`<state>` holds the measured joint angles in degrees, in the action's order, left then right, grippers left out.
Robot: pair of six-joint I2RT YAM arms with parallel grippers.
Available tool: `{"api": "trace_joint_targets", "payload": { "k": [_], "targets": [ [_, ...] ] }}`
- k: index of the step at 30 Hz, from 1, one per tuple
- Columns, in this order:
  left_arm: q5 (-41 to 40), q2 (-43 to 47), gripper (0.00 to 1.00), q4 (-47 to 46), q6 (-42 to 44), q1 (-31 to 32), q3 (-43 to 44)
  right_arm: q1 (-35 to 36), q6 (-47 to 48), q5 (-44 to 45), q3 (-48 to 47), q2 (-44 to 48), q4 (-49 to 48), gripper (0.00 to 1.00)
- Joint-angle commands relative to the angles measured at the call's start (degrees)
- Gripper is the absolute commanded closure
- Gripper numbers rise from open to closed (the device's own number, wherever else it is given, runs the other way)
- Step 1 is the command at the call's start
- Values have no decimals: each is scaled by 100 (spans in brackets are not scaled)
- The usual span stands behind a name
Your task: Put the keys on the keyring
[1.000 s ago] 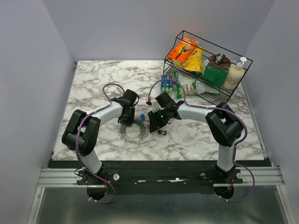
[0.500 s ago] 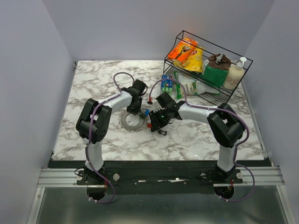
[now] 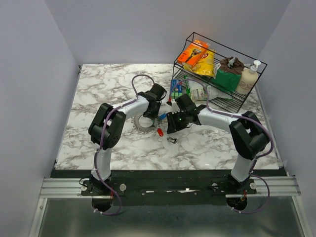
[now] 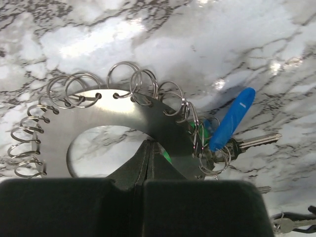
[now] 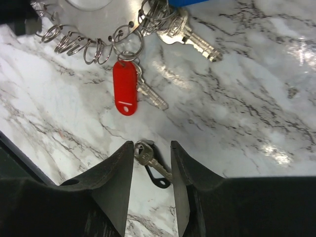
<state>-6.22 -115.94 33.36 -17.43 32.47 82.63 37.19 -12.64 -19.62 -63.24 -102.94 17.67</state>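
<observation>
Left wrist view: your left pincer (image 4: 146, 150) pushes the flat steel keyring disc (image 4: 123, 113), rimmed with wire loops; right wrist view: your right pincer (image 5: 151, 146) is narrowly open, a small silver key (image 5: 149, 159) showing between its fingers.

Left hand (image 4: 147, 149) clamped, right hand (image 5: 151, 146) parted

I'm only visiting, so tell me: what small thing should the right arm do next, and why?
Probably lower the right gripper and close it on the loose key. The gripper hangs open with that key framed between its two fingers, and the key is on no ring yet. The left gripper only pushes the keyring, so it isn't held for threading.
</observation>
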Motion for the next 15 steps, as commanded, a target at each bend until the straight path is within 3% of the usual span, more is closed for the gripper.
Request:
{"api": "trace_joint_targets", "payload": {
  "k": [1,15],
  "targets": [
    [542,-123,100,-49,47,216,-518,-27,-63,107,40,169,-97,55],
    [798,537,100,-462,-50,348,-1820,-98,-124,-95,-30,54,-220,55]
  ]
}}
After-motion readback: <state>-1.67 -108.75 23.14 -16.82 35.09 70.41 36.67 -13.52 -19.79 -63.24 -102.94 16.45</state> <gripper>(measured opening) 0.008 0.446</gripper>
